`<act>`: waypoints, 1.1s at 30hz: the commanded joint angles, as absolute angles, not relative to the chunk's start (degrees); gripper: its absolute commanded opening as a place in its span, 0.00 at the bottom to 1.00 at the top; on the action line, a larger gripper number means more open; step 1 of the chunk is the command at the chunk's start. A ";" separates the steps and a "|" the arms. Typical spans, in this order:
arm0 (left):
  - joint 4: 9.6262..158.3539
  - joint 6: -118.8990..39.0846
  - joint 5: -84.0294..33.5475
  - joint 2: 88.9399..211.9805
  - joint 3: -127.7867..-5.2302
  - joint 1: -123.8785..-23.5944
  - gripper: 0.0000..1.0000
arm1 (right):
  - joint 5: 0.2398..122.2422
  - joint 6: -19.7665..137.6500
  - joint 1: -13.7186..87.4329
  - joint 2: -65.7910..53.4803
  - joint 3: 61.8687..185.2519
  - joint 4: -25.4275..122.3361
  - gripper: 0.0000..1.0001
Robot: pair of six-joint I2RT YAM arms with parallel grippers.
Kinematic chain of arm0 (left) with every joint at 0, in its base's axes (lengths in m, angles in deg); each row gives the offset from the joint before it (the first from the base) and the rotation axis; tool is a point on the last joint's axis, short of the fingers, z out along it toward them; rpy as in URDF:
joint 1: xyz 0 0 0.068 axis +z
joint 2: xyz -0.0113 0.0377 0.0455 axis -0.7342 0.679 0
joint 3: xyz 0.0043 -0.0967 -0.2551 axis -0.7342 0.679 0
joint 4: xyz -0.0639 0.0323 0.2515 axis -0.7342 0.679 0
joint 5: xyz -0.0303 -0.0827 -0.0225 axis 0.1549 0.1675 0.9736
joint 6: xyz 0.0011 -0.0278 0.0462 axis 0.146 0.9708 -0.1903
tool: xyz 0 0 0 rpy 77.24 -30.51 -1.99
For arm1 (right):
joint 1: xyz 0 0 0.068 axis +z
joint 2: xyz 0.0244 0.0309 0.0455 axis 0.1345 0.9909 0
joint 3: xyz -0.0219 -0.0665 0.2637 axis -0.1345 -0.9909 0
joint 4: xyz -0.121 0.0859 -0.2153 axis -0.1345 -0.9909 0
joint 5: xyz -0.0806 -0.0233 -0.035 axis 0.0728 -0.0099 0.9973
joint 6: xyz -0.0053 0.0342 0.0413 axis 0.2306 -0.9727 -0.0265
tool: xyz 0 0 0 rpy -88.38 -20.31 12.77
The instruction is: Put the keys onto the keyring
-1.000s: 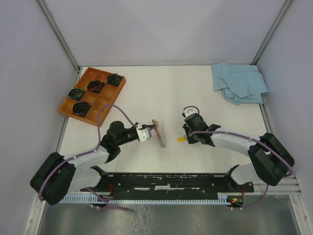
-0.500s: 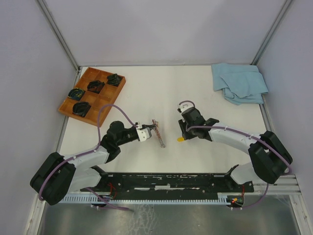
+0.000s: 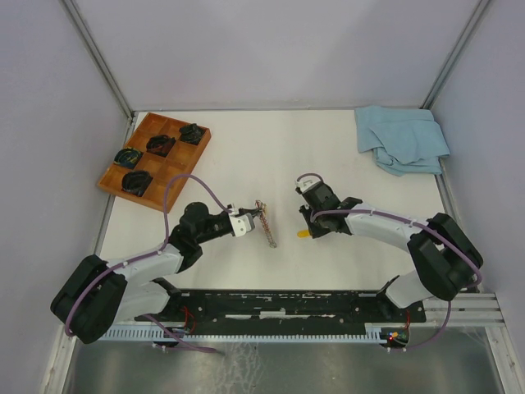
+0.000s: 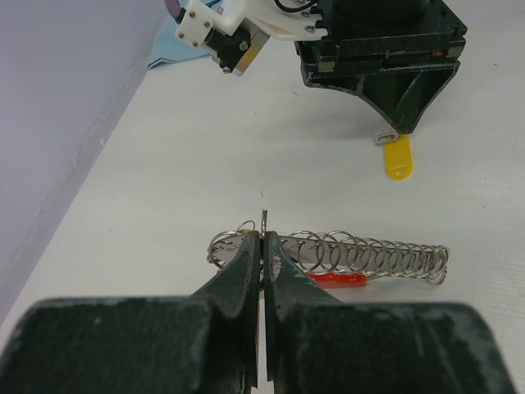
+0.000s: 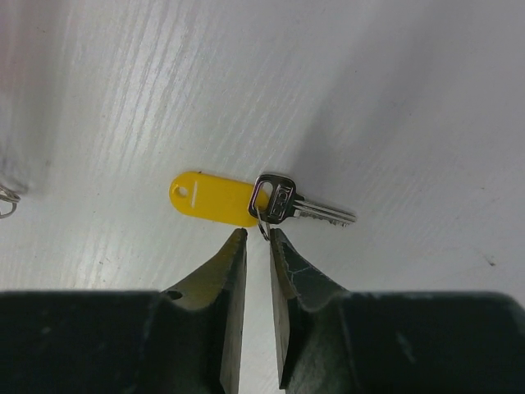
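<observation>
L: left pincer (image 4: pixel 261 246) closed on the keyring (image 4: pixel 228 245), pinching its thin loop steady for threading; chain (image 4: pixel 369 254) hangs in the air | R: right pincer (image 5: pixel 256 238) slightly parted, empty, tips at the flat-lying key (image 5: pixel 303 207) beside its yellow tag (image 5: pixel 212 198), seemingly lining up a pickup

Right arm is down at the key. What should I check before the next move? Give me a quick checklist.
1. Left pincer shut on the keyring: ok.
2. Chain and red strap hanging from the left pincer, apart from the key: ok.
3. Yellow-tagged key lying flat, right at the tips of the right pincer: ok.
4. Right pincer gripping the key: not ok. Its fingertips stand narrowly apart, with the key's small ring at their mouth.
5. Key threaded on the keyring: not ok, the two are apart.
</observation>
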State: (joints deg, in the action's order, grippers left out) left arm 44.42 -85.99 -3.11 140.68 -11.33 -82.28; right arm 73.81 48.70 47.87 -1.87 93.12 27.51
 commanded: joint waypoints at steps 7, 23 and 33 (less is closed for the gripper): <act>43.64 -84.45 -2.21 140.52 -13.76 -82.05 0.03 | 74.06 49.80 47.94 -0.34 95.52 28.04 0.22; 44.24 -84.46 -1.86 141.18 -14.33 -82.08 0.03 | 75.12 50.70 47.94 1.09 96.60 27.59 0.18; 44.67 -84.62 -1.52 141.08 -14.55 -82.10 0.03 | 74.24 51.58 47.94 -1.26 96.66 26.56 0.01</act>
State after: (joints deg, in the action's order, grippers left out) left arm 45.78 -85.99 -2.94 141.07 -12.38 -82.28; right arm 74.07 50.64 47.85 0.99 94.54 26.92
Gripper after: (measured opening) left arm 0.043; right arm 0.039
